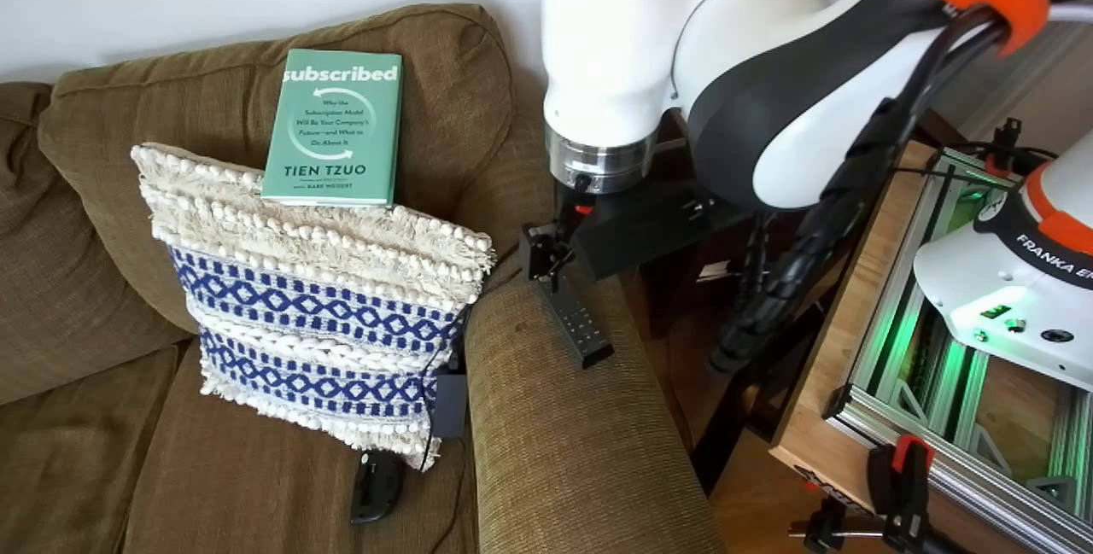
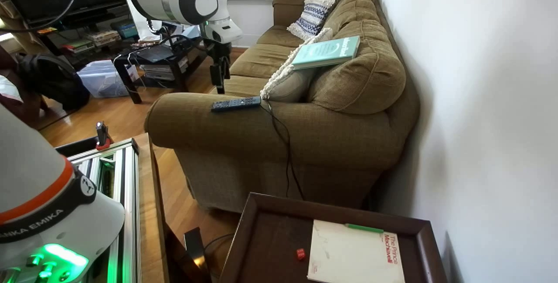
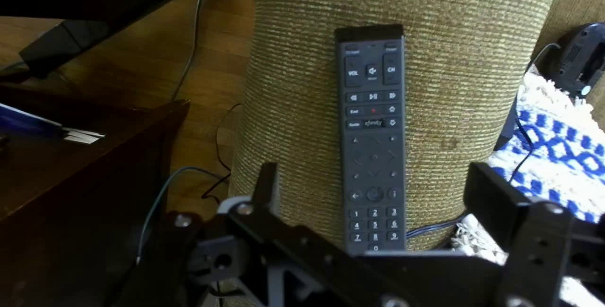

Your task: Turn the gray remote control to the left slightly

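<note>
On the sofa arm (image 1: 589, 451) in an exterior view lies the gray remote control (image 1: 577, 323), its far end below the gripper (image 1: 548, 273); to the left, a green book (image 1: 333, 129) overlaps a patterned pillow (image 1: 316, 306). In an exterior view, a brown tray (image 2: 272, 239) stands near, and the fingers (image 2: 220, 85) hang above the remote. In the wrist view the gripper is released, fingers wide apart, the remote showing between.
</note>
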Robot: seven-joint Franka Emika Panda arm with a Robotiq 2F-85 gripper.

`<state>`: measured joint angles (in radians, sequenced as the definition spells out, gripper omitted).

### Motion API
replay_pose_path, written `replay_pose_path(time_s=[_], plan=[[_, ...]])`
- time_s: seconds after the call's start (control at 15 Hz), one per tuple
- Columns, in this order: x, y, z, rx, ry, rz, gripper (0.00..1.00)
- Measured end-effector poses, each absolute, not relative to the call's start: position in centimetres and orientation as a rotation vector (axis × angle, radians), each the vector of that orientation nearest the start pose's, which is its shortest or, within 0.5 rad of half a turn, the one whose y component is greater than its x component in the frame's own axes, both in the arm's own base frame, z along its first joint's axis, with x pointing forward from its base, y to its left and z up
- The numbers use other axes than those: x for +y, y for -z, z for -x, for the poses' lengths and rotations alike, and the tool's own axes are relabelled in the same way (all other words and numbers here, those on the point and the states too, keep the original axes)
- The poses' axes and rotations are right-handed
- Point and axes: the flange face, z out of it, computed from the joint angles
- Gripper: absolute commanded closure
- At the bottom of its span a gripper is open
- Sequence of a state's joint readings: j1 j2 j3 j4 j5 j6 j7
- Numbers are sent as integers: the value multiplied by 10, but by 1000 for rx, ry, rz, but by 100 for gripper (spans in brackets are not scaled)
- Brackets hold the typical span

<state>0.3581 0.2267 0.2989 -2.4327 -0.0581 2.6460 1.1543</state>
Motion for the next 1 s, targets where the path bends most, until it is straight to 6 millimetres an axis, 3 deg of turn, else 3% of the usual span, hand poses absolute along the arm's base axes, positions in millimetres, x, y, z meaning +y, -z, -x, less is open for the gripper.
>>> replay_pose_path(time_s=[0.47,1.0], plan=[[321,-183,-401,749,-81,3054,0],[315,-165,-426,814,-60,3023,0]])
